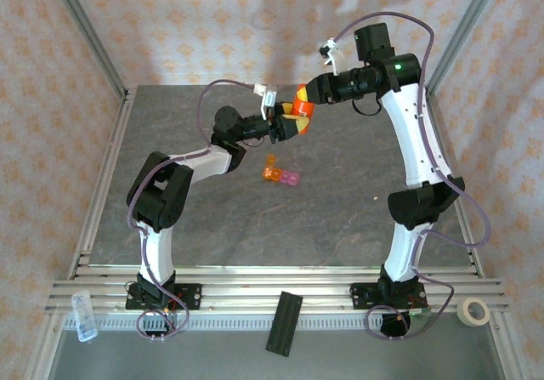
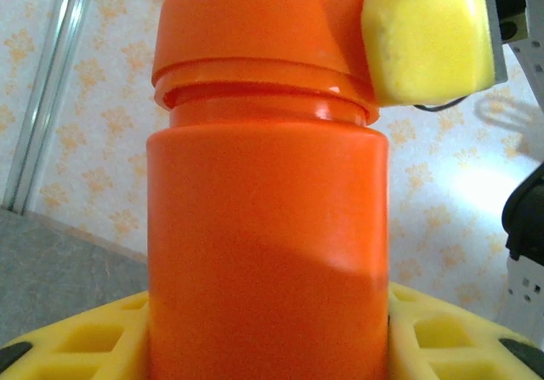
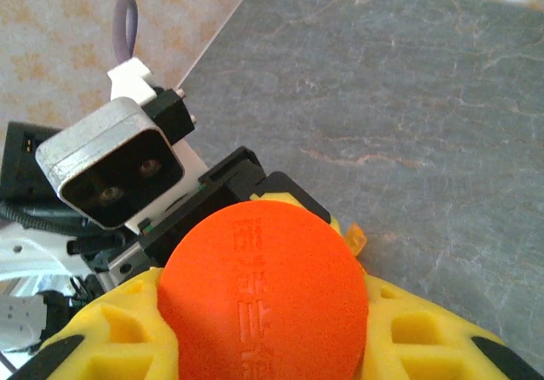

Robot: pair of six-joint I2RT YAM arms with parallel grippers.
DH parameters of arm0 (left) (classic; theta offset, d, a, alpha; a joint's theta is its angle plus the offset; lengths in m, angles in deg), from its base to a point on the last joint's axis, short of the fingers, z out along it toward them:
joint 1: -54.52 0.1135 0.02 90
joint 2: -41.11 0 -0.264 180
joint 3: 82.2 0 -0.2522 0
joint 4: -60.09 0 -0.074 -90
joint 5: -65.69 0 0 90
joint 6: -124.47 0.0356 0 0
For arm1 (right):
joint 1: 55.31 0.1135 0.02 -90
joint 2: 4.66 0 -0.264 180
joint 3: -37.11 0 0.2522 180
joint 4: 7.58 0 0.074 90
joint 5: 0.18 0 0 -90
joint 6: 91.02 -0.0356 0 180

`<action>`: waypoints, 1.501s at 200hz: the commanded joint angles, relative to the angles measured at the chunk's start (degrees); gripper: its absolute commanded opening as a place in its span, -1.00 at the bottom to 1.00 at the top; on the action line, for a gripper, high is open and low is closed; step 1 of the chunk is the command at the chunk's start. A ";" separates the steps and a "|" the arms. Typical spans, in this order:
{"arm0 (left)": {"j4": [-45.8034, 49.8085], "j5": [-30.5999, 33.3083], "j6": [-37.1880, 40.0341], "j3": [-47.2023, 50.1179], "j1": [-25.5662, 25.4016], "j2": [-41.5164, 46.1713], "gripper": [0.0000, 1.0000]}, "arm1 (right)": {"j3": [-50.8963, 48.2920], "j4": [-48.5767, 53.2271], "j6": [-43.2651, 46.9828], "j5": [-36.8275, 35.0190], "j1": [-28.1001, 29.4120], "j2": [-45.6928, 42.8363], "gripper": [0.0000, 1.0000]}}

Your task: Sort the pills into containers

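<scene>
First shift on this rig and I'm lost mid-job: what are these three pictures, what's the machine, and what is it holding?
Two robot arms are bolted at the table's near edge. The overhead picture looks down on both; the other two come from a camera on each wrist. The left hand grips an orange bottle by its body, held up above the table. The right hand is closed on its cap. On the table below lies the strip of containers, orange at one end, pink-purple at the other.
</scene>
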 commanded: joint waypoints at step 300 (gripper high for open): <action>-2.38 20.10 21.15 11.47 -2.00 4.51 -1.00 | -24.43 -20.51 -32.16 -21.19 6.49 -11.80 0.58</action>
